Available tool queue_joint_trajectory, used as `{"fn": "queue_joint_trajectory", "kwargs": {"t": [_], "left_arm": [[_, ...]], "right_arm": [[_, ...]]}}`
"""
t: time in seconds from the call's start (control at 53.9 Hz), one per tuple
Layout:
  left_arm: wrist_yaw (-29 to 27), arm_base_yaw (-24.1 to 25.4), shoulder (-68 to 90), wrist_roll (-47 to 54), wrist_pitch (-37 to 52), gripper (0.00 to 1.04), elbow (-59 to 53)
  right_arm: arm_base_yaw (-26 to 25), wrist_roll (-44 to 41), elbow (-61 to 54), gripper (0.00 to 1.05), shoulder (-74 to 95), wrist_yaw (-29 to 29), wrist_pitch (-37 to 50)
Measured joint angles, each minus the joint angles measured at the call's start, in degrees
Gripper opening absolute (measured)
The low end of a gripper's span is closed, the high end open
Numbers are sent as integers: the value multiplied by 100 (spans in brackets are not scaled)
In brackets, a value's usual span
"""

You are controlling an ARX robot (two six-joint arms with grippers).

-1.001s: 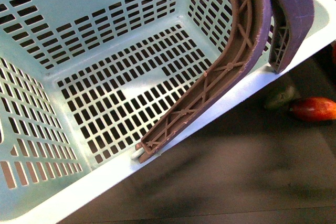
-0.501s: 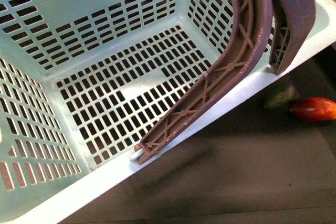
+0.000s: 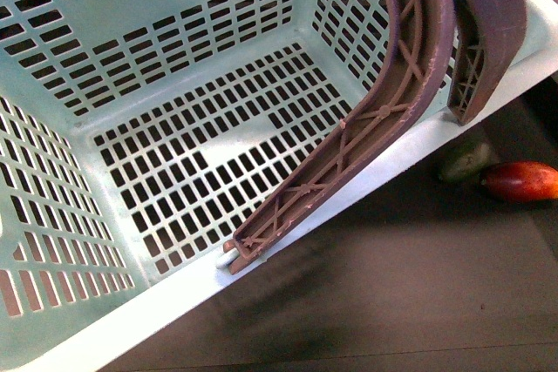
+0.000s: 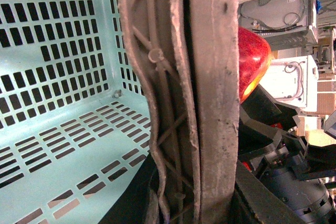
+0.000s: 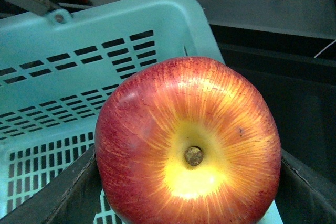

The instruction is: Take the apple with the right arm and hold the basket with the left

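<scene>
**Mia:** What is the biggest thing?

**Ben:** The basket (image 3: 174, 58). In the front view it fills everything from 7 o'clock round to 1 o'clock. It is pale blue-green plastic, full of little slots. Its near rim slants from 7 o'clock up to 2 o'clock.

**Mia:** Where is there room?

**Ben:** At 5 o'clock, where the dark flat table (image 3: 392, 302) is bare.

**Mia:** And the handles (image 3: 392, 102)?

**Ben:** There are two. They are brown-purple, curved and ribbed. The left claw (image 4: 194, 203) squeezes them together, with a dark finger on each side.

**Mia:** Where is the apple (image 5: 189, 145)?

**Ben:** The right claw (image 5: 184, 205) grips it tight, above the basket's corner rim. It is round and shiny red, yellow by the stem.

**Mia:** Anything smaller?

**Ben:** At 3 o'clock on the table lie a long red-orange fruit (image 3: 521, 180) and a green fruit (image 3: 464, 161), side by side.
</scene>
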Motion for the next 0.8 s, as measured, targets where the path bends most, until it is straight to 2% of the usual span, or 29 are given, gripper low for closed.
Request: {"fn": "queue_joint_trajectory", "kwargs": {"t": [0.056,0.185,0.352,0.612,0.797], "left_arm": [[0,0,0,0,0,20,0],[0,0,0,0,0,20,0],[-50,-2,2,26,-2,20,0],[-24,0,0,24,-2,20,0],[4,2,0,44,0,20,0]], "right_arm": [[59,26,-2,80,0,0,0],[85,72,-2,97,-4,72,-22],[-232,103,-11,96,-339,188,-315],[-1016,-66,-841,96,-1620,1126,-262],[-1126,-66,-1019,96,-1792,1187,-289]]}}
